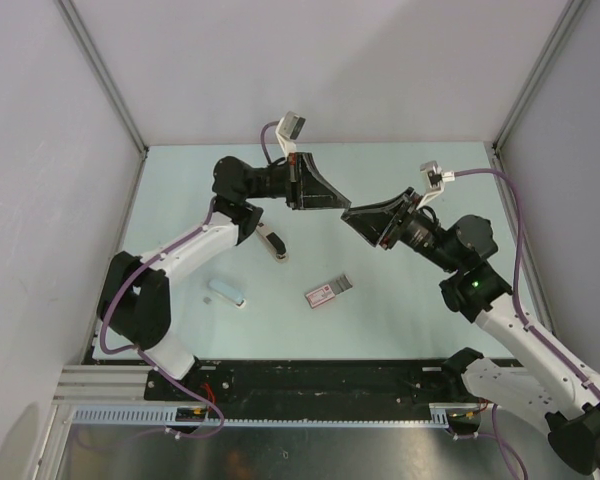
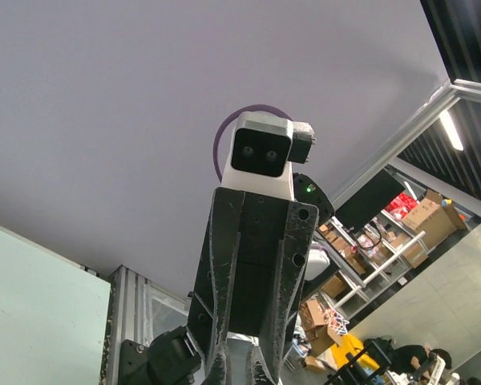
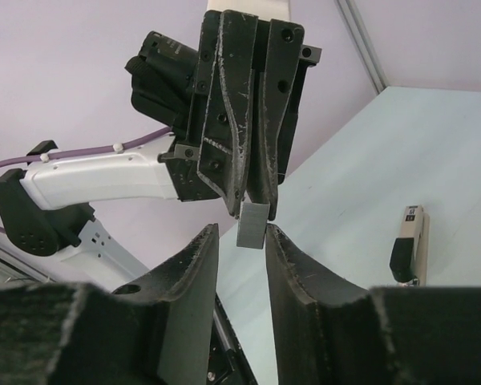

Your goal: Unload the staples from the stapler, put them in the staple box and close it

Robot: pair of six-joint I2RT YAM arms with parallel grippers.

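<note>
Black fingers (image 3: 188,281) of my right gripper (image 3: 240,238) stand spread either side of the small grey staple strip (image 3: 251,228) that my left gripper (image 3: 255,210) pinches, the black stapler (image 3: 407,245) lying well apart from it: a handover, I judge, next needing a square close.

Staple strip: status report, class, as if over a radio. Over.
Left gripper shut on staple strip, held aloft. Right gripper open, straddling the strip. Stapler lies on the table, apart. Nothing blocking.

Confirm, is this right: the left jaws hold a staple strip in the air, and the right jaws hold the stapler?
No: the stapler lies on the table, as the right wrist view shows. The left jaws do hold the staple strip.
</note>
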